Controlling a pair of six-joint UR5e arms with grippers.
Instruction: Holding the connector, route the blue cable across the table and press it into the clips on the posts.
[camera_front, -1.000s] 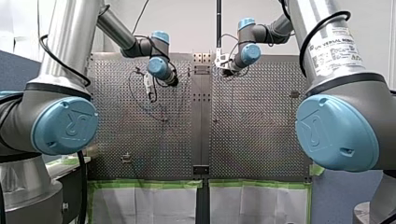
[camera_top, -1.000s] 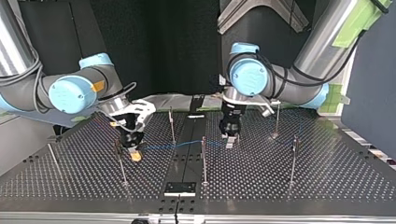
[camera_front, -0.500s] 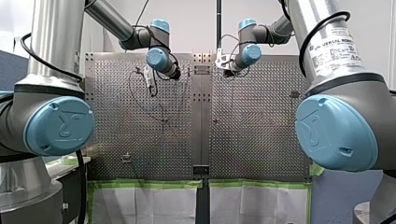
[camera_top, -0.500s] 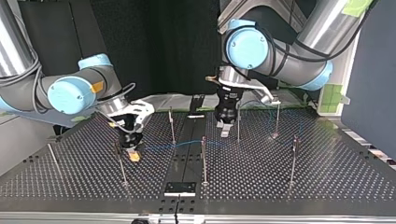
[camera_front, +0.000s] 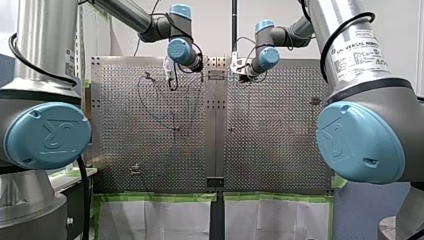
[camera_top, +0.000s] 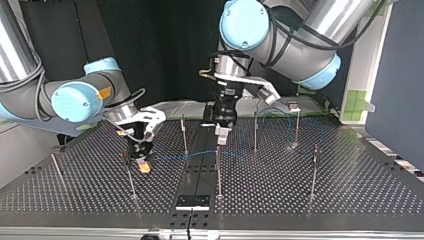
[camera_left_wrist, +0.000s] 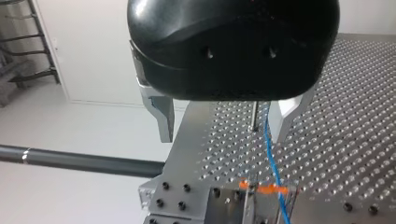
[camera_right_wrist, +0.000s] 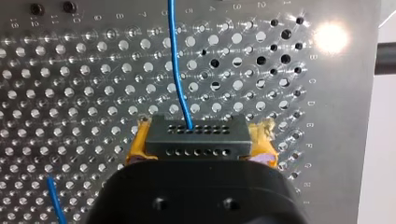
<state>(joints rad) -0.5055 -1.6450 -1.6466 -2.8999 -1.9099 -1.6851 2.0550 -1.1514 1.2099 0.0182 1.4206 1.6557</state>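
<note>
Bright, even light on the table (camera_right_wrist: 70, 93) — one hard glare spot near its edge in the right wrist view; behind it the top view goes black.

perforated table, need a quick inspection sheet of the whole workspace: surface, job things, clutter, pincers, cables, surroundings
surface: perforated table, metal, with a solid strip down its middle.
job's things: thin upright posts stand across the table; the connector, a dark block with rows of holes, is in my right pincer.
clutter: nothing seen.
pincers: right pincer shut on the connector, yellow pads, low over the table; left pincer open, holding nothing, raised near the middle post.
cables: blue cable runs from the connector past the middle post; whether any clip grips it cannot be told.
surroundings: dark backdrop behind the arms; green tape on a panel at the top view's right.
</note>
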